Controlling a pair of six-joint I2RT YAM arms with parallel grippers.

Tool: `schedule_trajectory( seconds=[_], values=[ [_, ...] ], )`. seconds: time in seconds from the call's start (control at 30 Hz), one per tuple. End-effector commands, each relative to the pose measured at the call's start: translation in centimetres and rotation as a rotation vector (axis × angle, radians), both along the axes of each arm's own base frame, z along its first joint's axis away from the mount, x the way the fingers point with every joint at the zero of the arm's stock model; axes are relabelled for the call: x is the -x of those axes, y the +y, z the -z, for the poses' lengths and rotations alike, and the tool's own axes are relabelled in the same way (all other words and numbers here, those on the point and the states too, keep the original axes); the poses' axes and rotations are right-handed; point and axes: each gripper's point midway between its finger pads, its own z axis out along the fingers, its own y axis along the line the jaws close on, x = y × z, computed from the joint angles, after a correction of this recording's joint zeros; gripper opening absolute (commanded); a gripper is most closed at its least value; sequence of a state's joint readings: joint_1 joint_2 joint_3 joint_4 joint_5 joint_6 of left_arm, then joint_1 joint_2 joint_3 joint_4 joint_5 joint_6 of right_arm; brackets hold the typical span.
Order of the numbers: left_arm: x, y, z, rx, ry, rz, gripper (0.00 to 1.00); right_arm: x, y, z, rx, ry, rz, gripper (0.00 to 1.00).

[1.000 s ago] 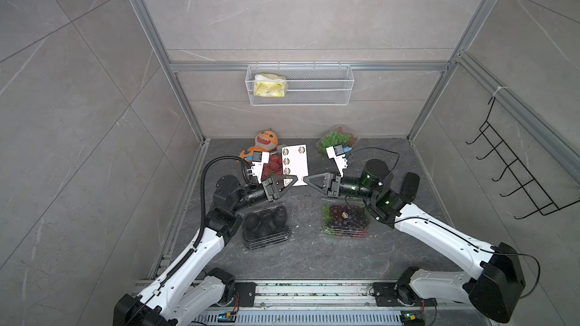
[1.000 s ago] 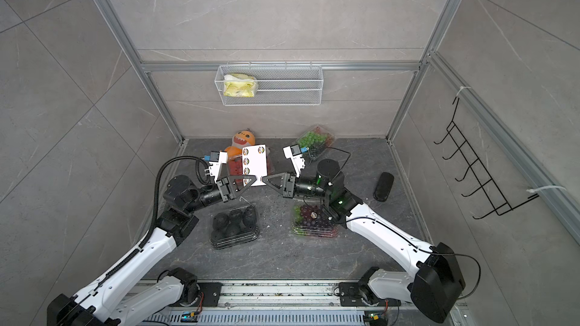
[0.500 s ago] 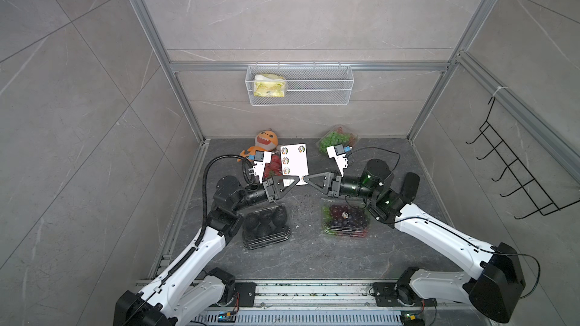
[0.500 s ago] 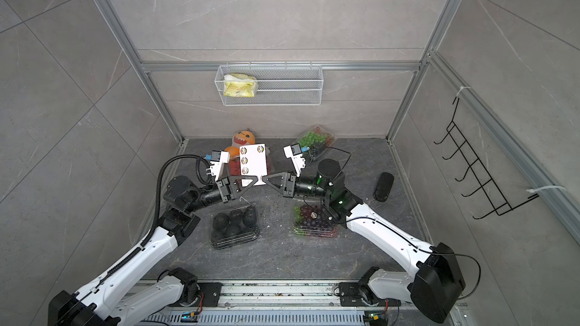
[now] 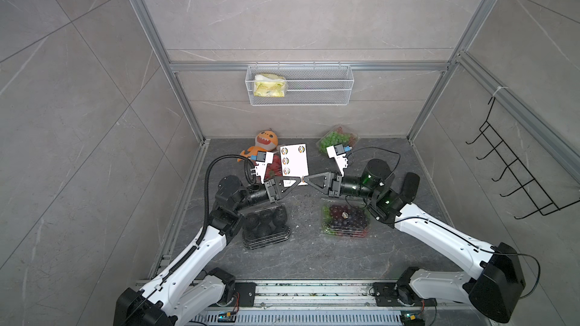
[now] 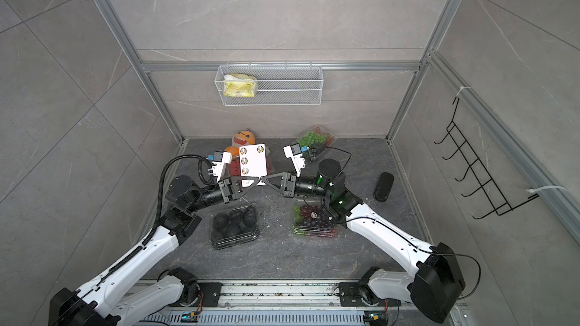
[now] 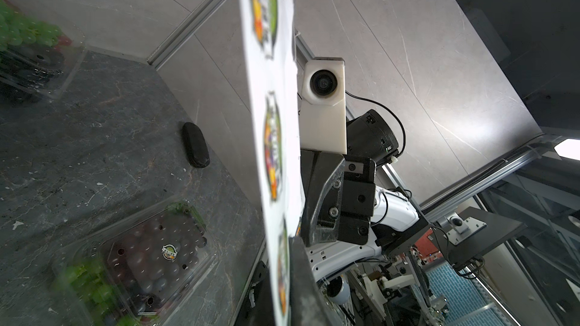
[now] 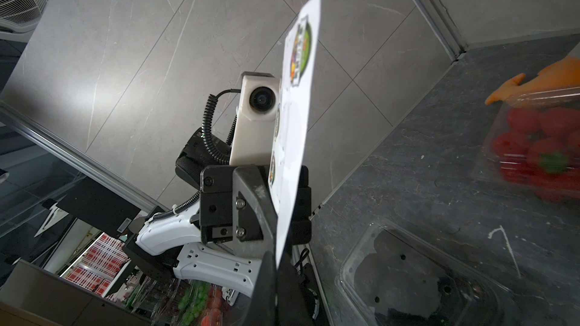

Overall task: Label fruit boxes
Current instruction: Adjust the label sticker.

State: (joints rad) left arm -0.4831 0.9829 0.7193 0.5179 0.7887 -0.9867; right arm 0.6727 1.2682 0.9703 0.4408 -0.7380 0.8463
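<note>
STATE: right fingers pinch sheet at its lower edge, left fingers pressed together on that same edge, sheet upright above table | BOXES: dark-fruit box and purple-grape box near the arms, the purple-grape lid bearing a sticker; strawberry box and green-grape box at the back | HANDLING: probably light, thin, slick and crushable; press labels gently on flat lids, steady by rims
</note>
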Motion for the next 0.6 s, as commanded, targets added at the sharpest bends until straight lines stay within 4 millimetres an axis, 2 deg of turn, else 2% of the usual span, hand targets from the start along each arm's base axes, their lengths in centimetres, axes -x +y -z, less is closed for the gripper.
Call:
schedule_trajectory(
  seconds=[0.0, 0.57],
  values=[
    [0.7, -0.1, -1.7, 0.017, -0.072, 0.022, 0.0, 0.4, 0.2, -2.0, -0.056, -0.035, -0.037, 0.0],
    [2.3, 0.4, -3.5, 0.061, -0.127, 0.053, 0.0, -0.2, 0.4, -1.2, -0.05, -0.013, -0.036, 0.0]
  ],
)
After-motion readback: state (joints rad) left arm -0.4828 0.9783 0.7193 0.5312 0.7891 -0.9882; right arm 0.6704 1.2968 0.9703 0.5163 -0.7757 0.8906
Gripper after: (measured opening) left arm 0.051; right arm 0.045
